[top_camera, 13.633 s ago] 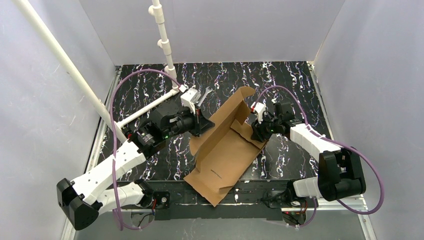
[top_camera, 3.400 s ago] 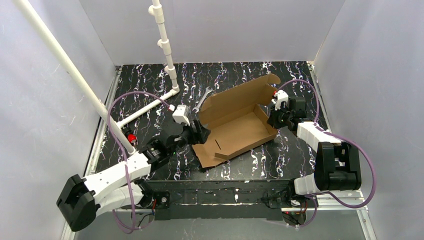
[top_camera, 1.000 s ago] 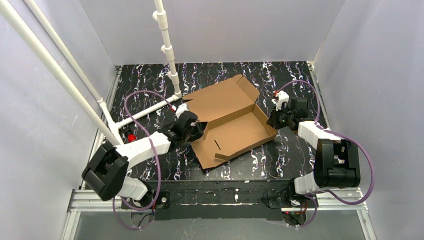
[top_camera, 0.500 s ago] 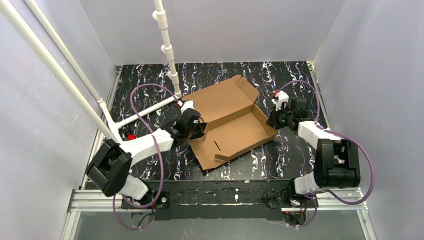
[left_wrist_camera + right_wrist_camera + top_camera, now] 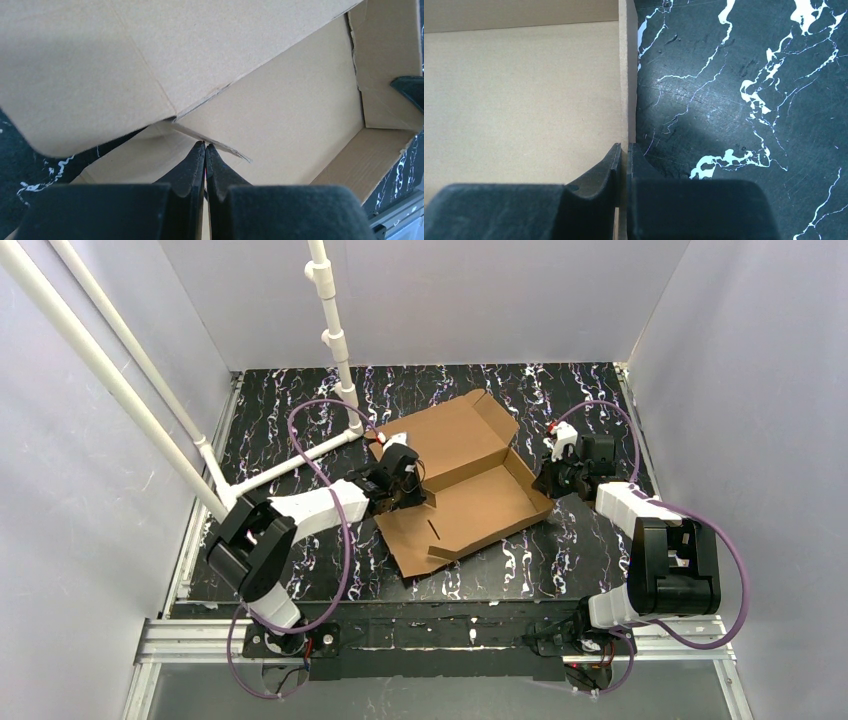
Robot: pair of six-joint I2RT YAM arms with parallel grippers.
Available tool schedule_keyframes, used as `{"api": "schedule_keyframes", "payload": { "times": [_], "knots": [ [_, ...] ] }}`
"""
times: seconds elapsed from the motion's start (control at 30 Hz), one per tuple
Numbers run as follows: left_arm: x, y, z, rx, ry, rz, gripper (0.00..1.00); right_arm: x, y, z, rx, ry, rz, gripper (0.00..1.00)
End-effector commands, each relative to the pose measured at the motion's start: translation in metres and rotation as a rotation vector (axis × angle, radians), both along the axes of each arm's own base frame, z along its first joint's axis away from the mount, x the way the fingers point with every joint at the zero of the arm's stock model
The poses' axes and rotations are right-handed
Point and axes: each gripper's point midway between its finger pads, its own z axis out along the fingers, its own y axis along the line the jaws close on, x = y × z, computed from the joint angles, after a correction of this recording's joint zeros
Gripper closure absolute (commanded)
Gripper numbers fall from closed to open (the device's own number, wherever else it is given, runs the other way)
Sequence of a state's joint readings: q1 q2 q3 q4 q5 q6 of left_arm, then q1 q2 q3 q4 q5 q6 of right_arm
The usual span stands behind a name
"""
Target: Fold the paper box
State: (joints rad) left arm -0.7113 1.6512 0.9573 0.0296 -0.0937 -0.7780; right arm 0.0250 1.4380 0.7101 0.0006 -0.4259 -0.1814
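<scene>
The paper box [image 5: 470, 505] lies mid-table as a shallow brown tray, its lid [image 5: 450, 440] open and leaning back. My left gripper [image 5: 412, 485] is shut and sits inside the box's left end. In the left wrist view its tips [image 5: 205, 146] touch the edge of a thin inner flap [image 5: 225, 148] under the lid [image 5: 150, 50], holding nothing. My right gripper [image 5: 545, 485] is shut on the box's right wall. In the right wrist view the cardboard edge [image 5: 624, 75] runs between the jaws of that gripper [image 5: 624, 146].
A white pipe frame stands at the back left, with an upright [image 5: 330, 330] and a low bar [image 5: 290, 460] lying on the black marbled table [image 5: 560, 400]. Grey walls close in the back and both sides. A flat flap [image 5: 415, 555] juts toward the near edge.
My left arm has moved down, lowering its shut gripper into the box's left end. The box has been lowered flat, and my right gripper has moved and closed.
</scene>
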Motion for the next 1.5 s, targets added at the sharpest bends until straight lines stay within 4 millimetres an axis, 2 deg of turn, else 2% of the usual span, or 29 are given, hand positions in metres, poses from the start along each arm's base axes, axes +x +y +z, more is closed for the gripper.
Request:
{"api": "schedule_keyframes", "payload": {
  "times": [0.0,0.17,0.33,0.4,0.53,0.63,0.73,0.83,0.87,0.93,0.97,1.07,1.2,1.33,1.4,1.47],
  "knots": [
    [-0.003,0.009,0.041,-0.026,-0.093,-0.001,1.00,0.003,0.005,0.013,0.037,-0.021,0.008,0.87],
    [-0.047,0.018,0.074,-0.093,-0.096,-0.139,0.98,0.004,0.004,0.014,0.035,-0.025,0.005,0.87],
    [-0.108,0.014,0.088,-0.262,0.016,-0.269,1.00,0.004,0.003,0.013,0.034,-0.021,0.003,0.87],
    [-0.130,0.011,0.086,-0.292,0.058,-0.283,1.00,0.003,0.003,0.012,0.032,-0.022,0.002,0.87],
    [-0.169,0.010,0.074,-0.234,0.091,-0.296,1.00,0.003,0.002,0.012,0.029,-0.021,-0.001,0.87],
    [-0.188,0.013,0.059,-0.179,0.115,-0.275,1.00,0.003,0.002,0.012,0.030,-0.022,0.000,0.87],
    [-0.187,0.036,0.050,-0.093,0.083,-0.170,1.00,0.003,0.003,0.013,0.032,-0.023,0.000,0.87],
    [-0.179,0.063,0.053,-0.104,0.011,-0.041,0.98,0.003,0.003,0.014,0.032,-0.028,0.002,0.87],
    [-0.179,0.071,0.050,-0.121,-0.001,-0.013,0.88,0.003,0.003,0.014,0.034,-0.028,0.002,0.87],
    [-0.180,0.084,0.046,-0.140,-0.013,0.031,0.58,0.002,0.004,0.015,0.037,-0.028,0.005,0.87],
    [-0.181,0.090,0.043,-0.138,-0.014,0.043,0.48,0.003,0.004,0.015,0.038,-0.029,0.006,0.87],
    [-0.182,0.097,0.027,-0.155,-0.008,0.081,0.28,0.002,0.004,0.016,0.039,-0.029,0.006,0.87],
    [-0.169,0.080,0.025,-0.292,-0.089,0.081,0.24,0.002,0.004,0.015,0.039,-0.029,0.006,0.87],
    [-0.147,0.076,0.028,-0.345,-0.166,0.137,0.26,0.001,0.004,0.015,0.039,-0.029,0.008,0.87],
    [-0.137,0.071,0.029,-0.368,-0.156,0.150,0.31,0.001,0.004,0.014,0.040,-0.025,0.009,0.87],
    [-0.129,0.070,0.027,-0.360,-0.119,0.162,0.42,0.001,0.005,0.013,0.040,-0.023,0.010,0.87]
  ]
}}
